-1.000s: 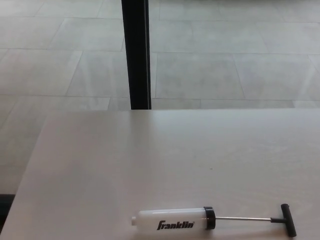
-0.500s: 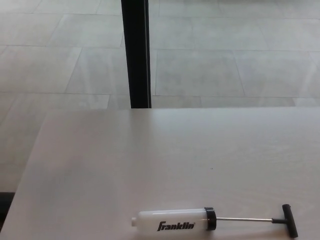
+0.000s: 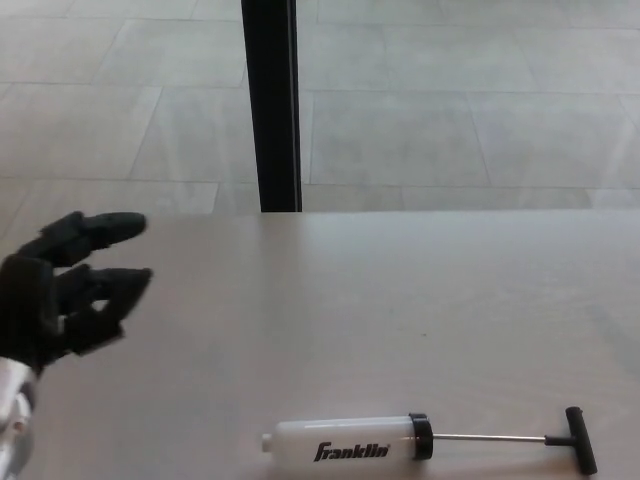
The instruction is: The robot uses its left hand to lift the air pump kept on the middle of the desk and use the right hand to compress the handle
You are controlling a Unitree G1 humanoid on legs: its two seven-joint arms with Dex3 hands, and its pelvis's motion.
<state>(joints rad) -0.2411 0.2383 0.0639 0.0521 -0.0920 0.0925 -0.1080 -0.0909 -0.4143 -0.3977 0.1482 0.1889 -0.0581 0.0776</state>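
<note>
White translucent plastic air pump [image 3: 345,441] w/ black T-handle [image 3: 578,439] pulled out, lying flat on pale wooden desk [image 3: 400,300] near front edge. Black left hand [image 3: 65,292] far left of pump, fingers apart, empty.

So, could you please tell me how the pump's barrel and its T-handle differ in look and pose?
The barrel is a thick, translucent white tube printed with "Franklin"; the T-handle is small, solid black and unmarked. The barrel lies lengthwise along the desk's near edge, while the T-handle sits crosswise to it, at the end of a thin, extended metal rod. Both rest on the desk, untouched; the left hand hovers open, well to their left.
</note>
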